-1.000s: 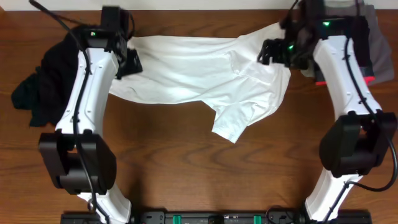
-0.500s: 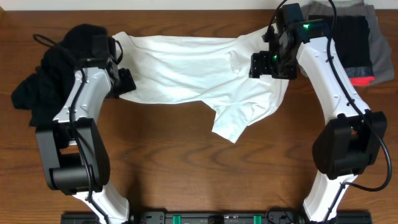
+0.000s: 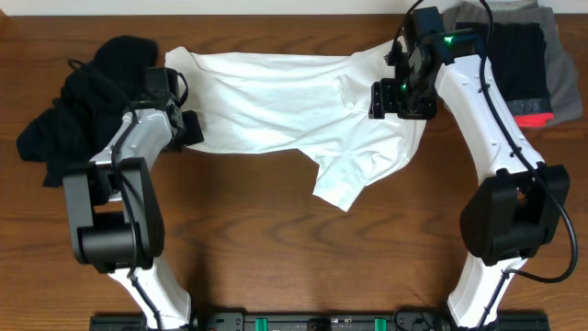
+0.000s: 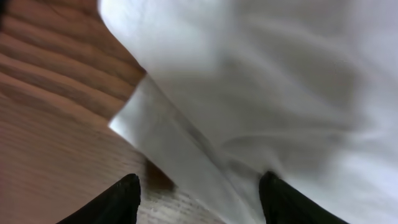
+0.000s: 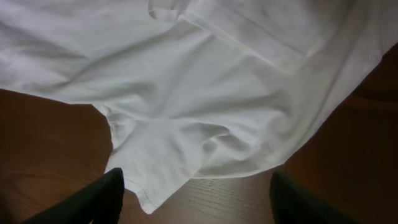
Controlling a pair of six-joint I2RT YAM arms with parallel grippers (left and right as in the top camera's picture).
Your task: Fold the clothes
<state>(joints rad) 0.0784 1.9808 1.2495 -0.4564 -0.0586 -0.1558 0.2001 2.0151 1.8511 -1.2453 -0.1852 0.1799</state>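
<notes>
The white T-shirt (image 3: pixel 276 101) lies spread and wrinkled across the far middle of the table, one sleeve hanging toward the near side. A black garment (image 3: pixel 83 106) is heaped at the far left. My left gripper (image 3: pixel 190 129) sits low at the shirt's left edge. In the left wrist view my left gripper (image 4: pixel 202 202) is open, its jaws straddling the shirt's folded hem (image 4: pixel 180 149). My right gripper (image 3: pixel 388 99) hovers over the shirt's right side. In the right wrist view my right gripper (image 5: pixel 196 199) is open and empty above the shirt (image 5: pixel 186 74).
A stack of folded dark and grey clothes (image 3: pixel 519 64) with a red stripe lies at the far right corner. The brown wooden table (image 3: pixel 276 267) shows bare on the near side of the shirt. Both arm bases stand at the near edge.
The left gripper has come down along the shirt's left edge toward the near side. The right gripper has shifted left and nearer over the shirt. Both jaws have narrowed somewhat.
</notes>
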